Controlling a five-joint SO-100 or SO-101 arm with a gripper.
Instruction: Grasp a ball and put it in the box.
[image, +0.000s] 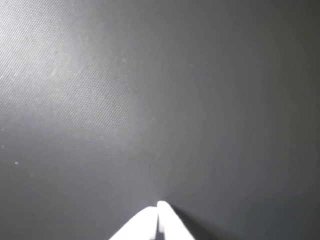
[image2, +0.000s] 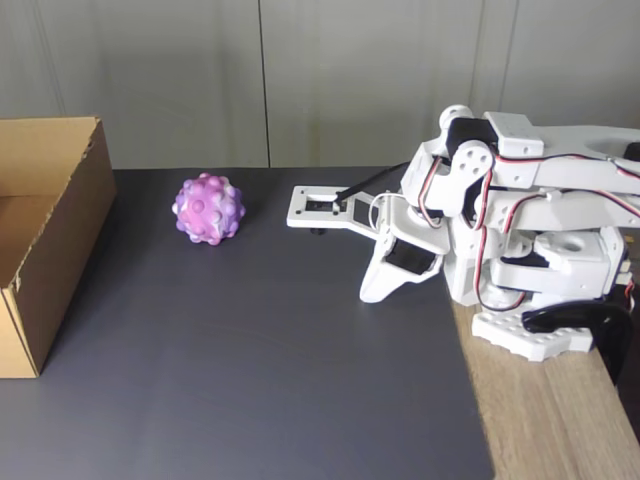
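Wrist view: gripper (image: 159, 207) enters from the bottom edge, two white fingertips meeting at a point, jaws closed on nothing. Beneath it, dark grey mat (image: 150, 100) with a fine woven texture; no object on that patch.

Fixed view, near to far: light wooden tabletop (image2: 560, 420) at lower right, partly covered by the mat (image2: 280, 380). White arm (image2: 520, 230) sits folded on its base at the right, held by a black clamp (image2: 580, 325) at the table edge; red, white and black servo wires loop along the links. Gripper (image2: 375, 290) points nearly level, just above the mat, empty.

Cardboard box (image2: 50, 240) at far left, open top up, long axis running away from the camera; plain sides, no print legible.

Ball (image2: 208, 209) rests on the mat farther back, between box and arm, well apart from the gripper, near the box's far corner but not touching. Round, knobbed, no long axis. No writing readable anywhere.
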